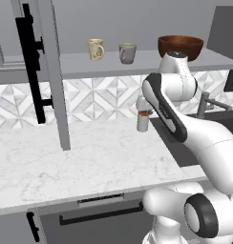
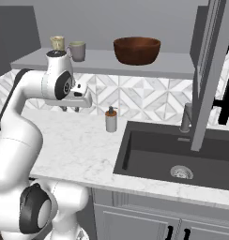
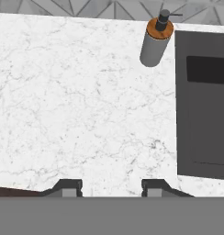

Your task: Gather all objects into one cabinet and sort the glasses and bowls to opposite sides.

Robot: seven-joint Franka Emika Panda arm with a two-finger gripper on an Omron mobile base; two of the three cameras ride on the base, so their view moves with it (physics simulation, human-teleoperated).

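Seen from the left base view: open cabinet door (image 1: 54,71) with its black bar handle (image 1: 32,62) at the left, cream mug (image 1: 95,49) and grey mug (image 1: 127,53) side by side on the grey cabinet shelf (image 1: 75,64), dark brown bowl (image 1: 180,46) further right on the same shelf, partly behind the arm's upper joint. From the right base view: same shelf from the other side, bowl fully clear at its middle, cream mug only its lower part hidden behind the arm's top joint, grey mug just beside it; also the dark sink (image 2: 177,157) with its faucet (image 2: 186,117), and the soap pump bottle (image 2: 111,119) standing on the marble bench (image 2: 79,140) just left of the sink. Tool (image 2: 69,108) there hanging below the wrist, pointing down at the bench, well below the shelf and left of the bottle. From the hand view: bare marble straight under the tool (image 3: 111,186), two dark fingertips (image 3: 68,186) apart with nothing between them, moderately spread and empty; bottle lying toward the upper right, sink edge along the right. Mugs and bowl all up on the shelf, above and behind the tool, none touching it; bowl well to the right of the two mugs.
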